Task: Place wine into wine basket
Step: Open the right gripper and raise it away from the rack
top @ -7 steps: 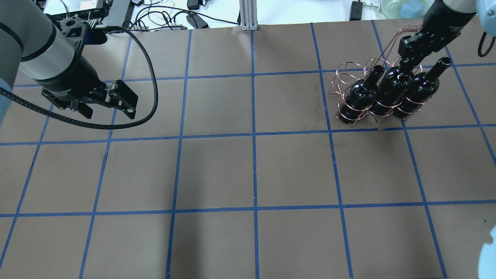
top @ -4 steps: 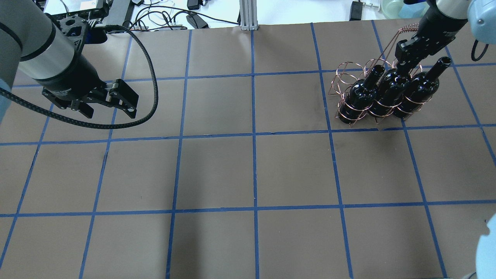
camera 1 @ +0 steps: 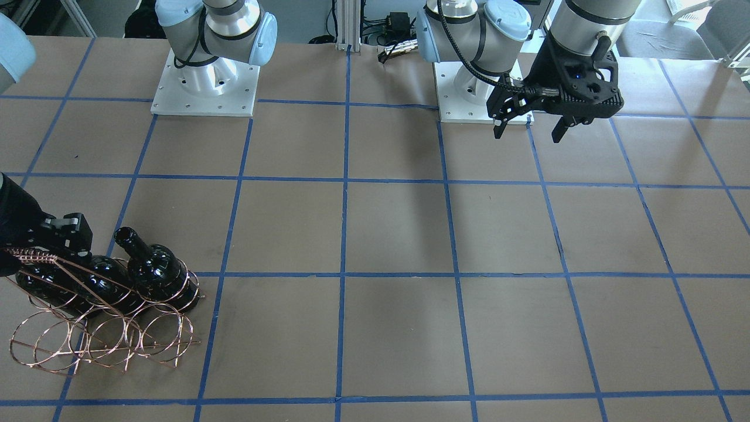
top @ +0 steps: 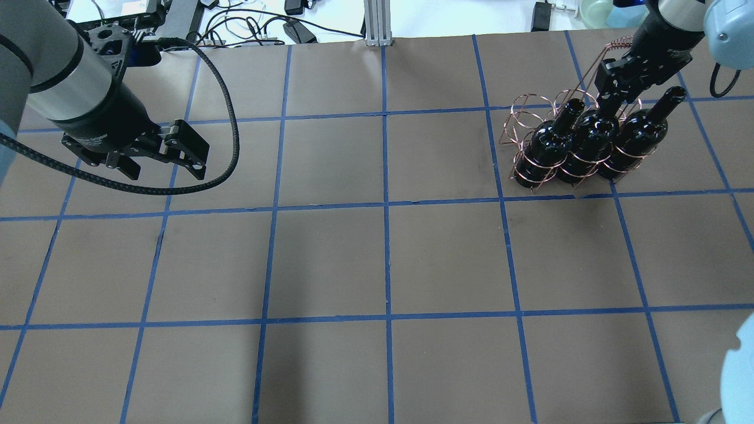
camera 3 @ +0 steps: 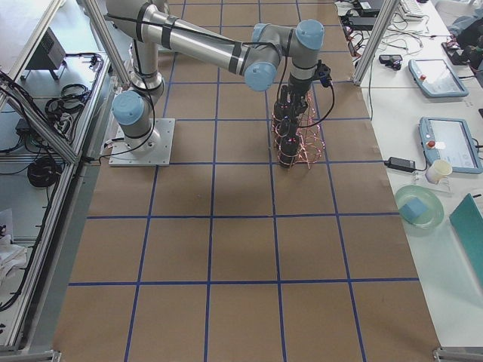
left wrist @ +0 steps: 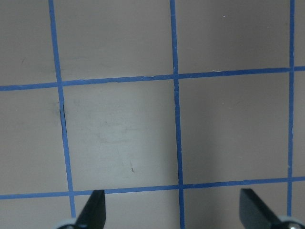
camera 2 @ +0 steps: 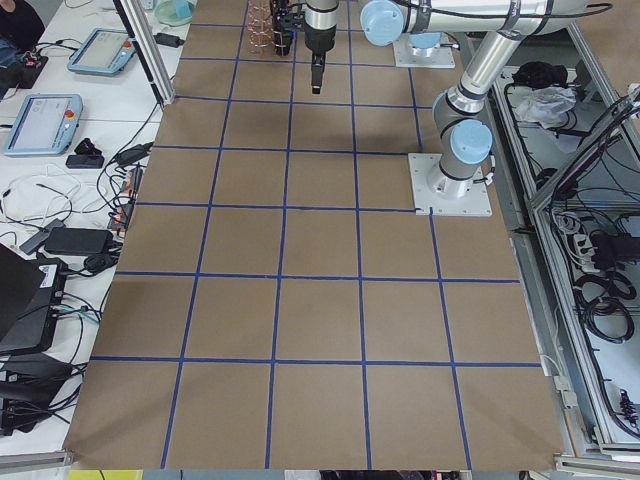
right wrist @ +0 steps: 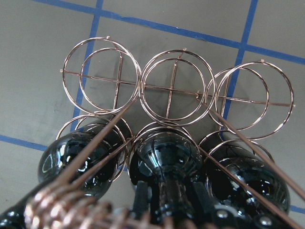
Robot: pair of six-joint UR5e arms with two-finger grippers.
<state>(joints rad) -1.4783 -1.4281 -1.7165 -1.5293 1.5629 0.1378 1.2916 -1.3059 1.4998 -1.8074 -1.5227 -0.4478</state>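
Three near-black wine bottles stand leaning in the near row of rings of the copper wire basket (top: 518,109), at the table's far right. My right gripper (top: 609,99) is opening around the neck of the middle bottle (top: 589,141), under the basket's coil-wrapped handle (camera 1: 32,255). In the right wrist view the middle bottle (right wrist: 164,160) runs up between my fingers, with a bottle (right wrist: 78,160) on one side and another (right wrist: 248,176) on the other. The three far rings (right wrist: 174,87) are empty. My left gripper (top: 166,172) is open and empty above the table's left.
Brown paper with a blue tape grid covers the table (top: 383,265). Cables and boxes (top: 253,23) lie beyond its far edge. The two arm bases (camera 1: 205,82) stand at the robot's side. Under my left gripper (left wrist: 174,212) is only bare paper.
My right gripper has moved a little left and lower along with the middle bottle's neck, and that bottle has shifted slightly with it. The left arm has not moved.
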